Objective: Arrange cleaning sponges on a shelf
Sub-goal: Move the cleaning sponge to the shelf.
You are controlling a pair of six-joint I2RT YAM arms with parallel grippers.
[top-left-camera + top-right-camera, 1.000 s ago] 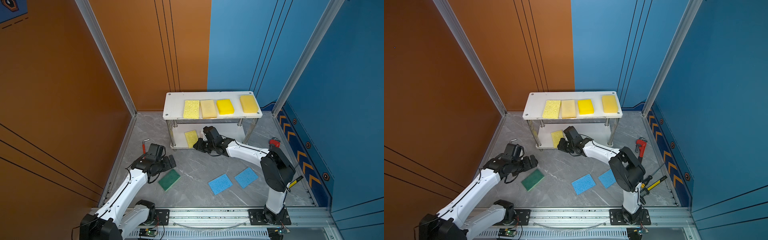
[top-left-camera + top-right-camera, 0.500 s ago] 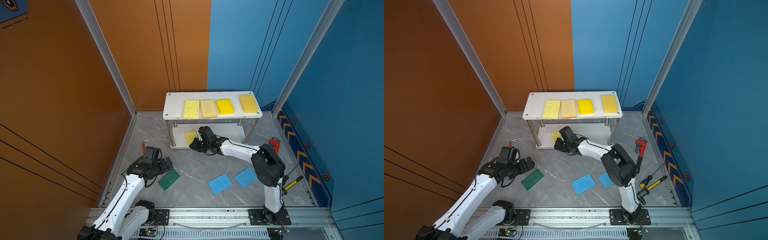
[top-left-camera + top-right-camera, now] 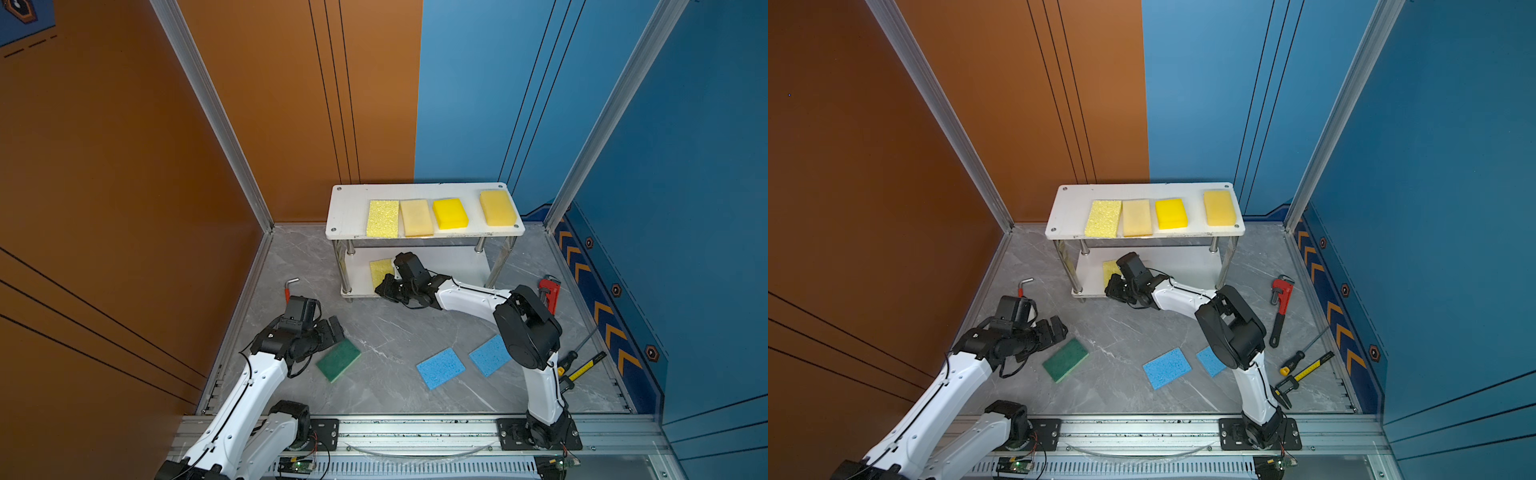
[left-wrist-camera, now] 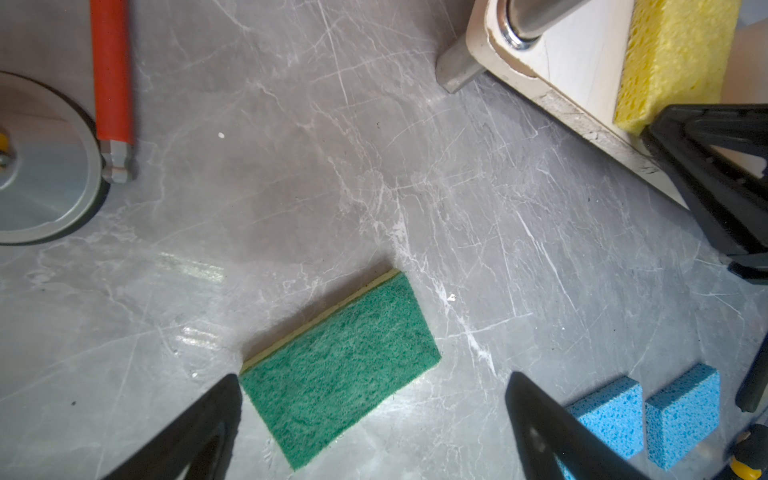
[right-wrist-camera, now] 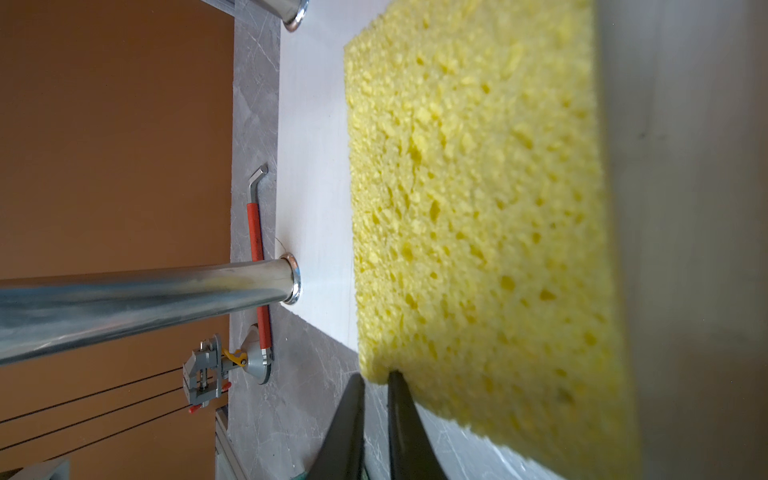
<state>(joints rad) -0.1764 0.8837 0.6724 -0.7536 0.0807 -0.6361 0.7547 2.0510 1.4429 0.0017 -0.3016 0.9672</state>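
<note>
Grey marbled worktop (image 3: 395,324) fills a cell walled in orange and blue. At its 12 o'clock end stands the shelf (image 3: 349,208), two white boards on chrome posts. On the top board I see four sponges in a row: a porous pale-yellow sponge (image 3: 382,218), a pinkish-beige sponge (image 3: 416,217) touching it, then a bright yellow sponge (image 3: 450,213) and a golden-yellow sponge (image 3: 498,208) set apart.

My right pincer (image 5: 375,374) reaches the lower board's 9 o'clock end, its fingers pressed nearly together on the near edge of a second porous sponge (image 5: 478,208) lying flat there.

My left pincer (image 3: 329,330) hangs at 8 o'clock, fingers spread wide, over one end of the green sponge (image 3: 338,360). Two blue sponges (image 3: 440,368) lie side by side at 5 o'clock.
</note>
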